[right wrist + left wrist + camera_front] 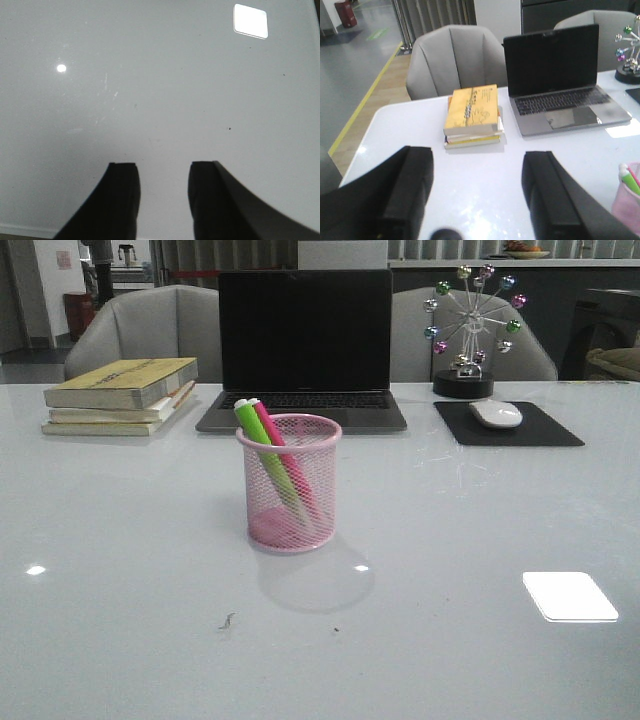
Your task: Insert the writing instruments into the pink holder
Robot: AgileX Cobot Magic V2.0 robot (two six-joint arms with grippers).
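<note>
Both markers, green highlighter point(262, 443) and pink highlighter point(284, 456), already lean inside the pink holder point(290, 485), so the job looks finished. The left gripper point(477, 192) is spread wide and empty, the holder just beside its right finger; the right gripper point(164, 192) sits parted over bare table point(160, 90), holding nothing.

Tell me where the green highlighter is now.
In the front view, the green highlighter leans inside the pink holder beside the pink highlighter, just before the laptop.

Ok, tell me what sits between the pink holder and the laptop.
Nothing: the front view shows only bare table between the pink holder and the laptop.
</note>
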